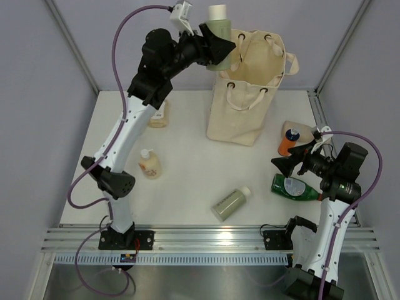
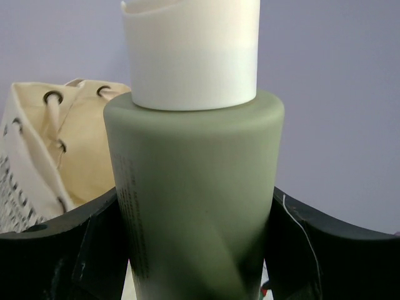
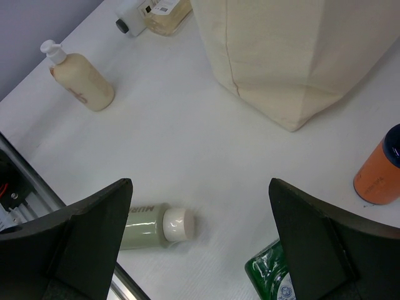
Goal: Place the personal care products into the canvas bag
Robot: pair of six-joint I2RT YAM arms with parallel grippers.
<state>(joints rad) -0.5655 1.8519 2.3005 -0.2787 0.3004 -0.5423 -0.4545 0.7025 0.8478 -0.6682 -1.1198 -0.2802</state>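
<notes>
While the left gripper point(image 1: 220, 47) is raised high over the tabletop's far edge, its jaws are closed on a sage green bottle point(image 2: 194, 187), which is held upright with its white cap point(image 2: 190, 53) on top. The bottle is seen level with the left rim of the canvas bag point(image 1: 244, 106); whether it is already over the bag's mouth cannot be told. The bag is stood upright toward the far edge, right of the middle, with its mouth open and its rope handles threaded through dark eyelets.

The right gripper point(image 1: 292, 160) is held well above the table near the right edge with its jaws spread wide and nothing between them. Beneath it a dark green bottle point(image 1: 294, 187) is laid on its side, and just beyond it, toward the far edge, an orange bottle with a blue cap point(image 1: 289, 141) is seen, with a peach item point(image 1: 301, 130) behind that.

Elsewhere on the tabletop point(image 1: 187, 156), a second sage green bottle point(image 1: 230, 203) is laid on its side near the middle of the near edge. A peach pump bottle point(image 1: 149, 164) is found toward the left edge, and an amber bottle point(image 3: 165, 9) is seen nearer the far left corner, partly hidden by the left arm in the top view.
</notes>
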